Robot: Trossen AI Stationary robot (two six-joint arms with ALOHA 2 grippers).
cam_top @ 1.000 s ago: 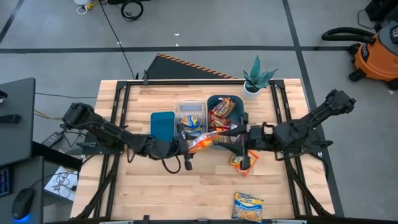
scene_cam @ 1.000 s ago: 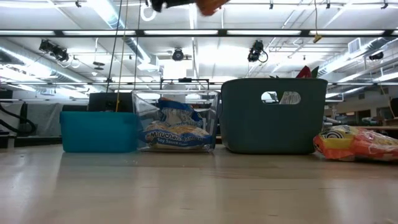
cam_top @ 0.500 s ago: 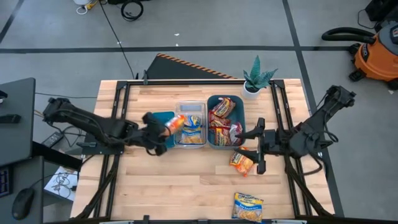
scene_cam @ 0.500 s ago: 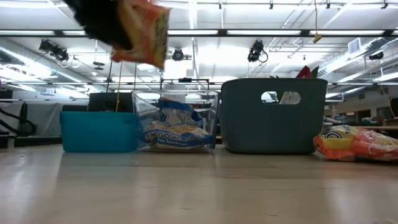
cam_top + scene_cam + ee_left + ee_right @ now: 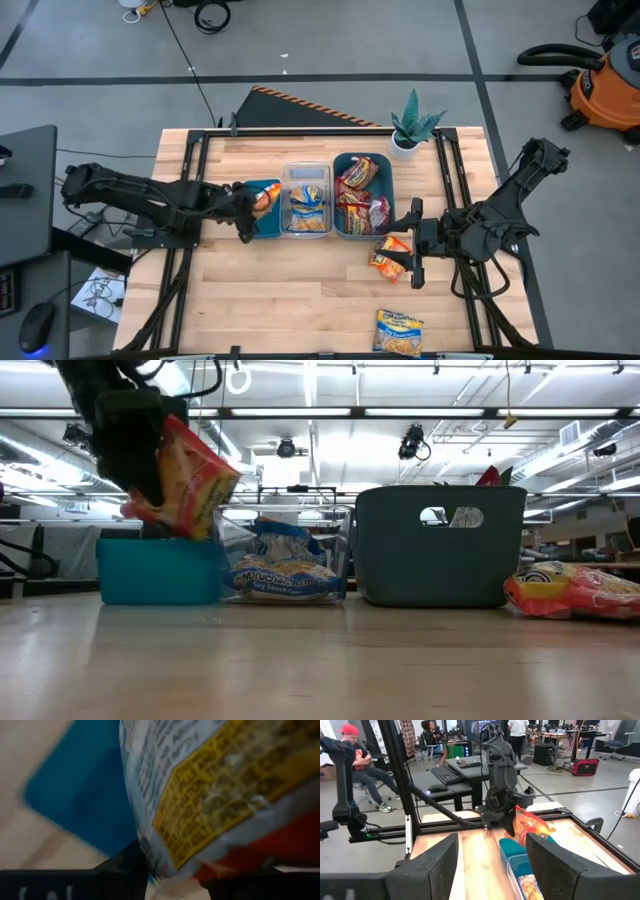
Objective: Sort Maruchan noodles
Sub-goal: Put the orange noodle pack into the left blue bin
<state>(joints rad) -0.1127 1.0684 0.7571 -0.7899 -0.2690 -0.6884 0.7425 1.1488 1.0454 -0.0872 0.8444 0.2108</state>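
One orange-printed packet (image 5: 266,195) is clamped in your left tool (image 5: 248,201), hanging just above the teal bin (image 5: 262,212) at the left end of the row; the low view shows it tilted, its lower edge near the bin's rim, and the left wrist view shows it filling the space between that tool's dark fingers (image 5: 125,870) with the teal bin beneath. Beside the teal bin sits the clear bin (image 5: 306,171) with blue-printed packets (image 5: 308,200) inside, and next to that the dark bin (image 5: 388,175) holding red-printed packets (image 5: 356,195).

Your right tool (image 5: 412,254) hangs over the worktop (image 5: 300,300) just in front of the dark bin, fingers spread apart and gripping nothing. Another orange packet (image 5: 388,258) lies on the worktop directly beside it, partly under its fingers. A blue-printed packet (image 5: 398,331) lies well apart at the worktop's near edge. A potted plant (image 5: 412,127) stands at the far corner.
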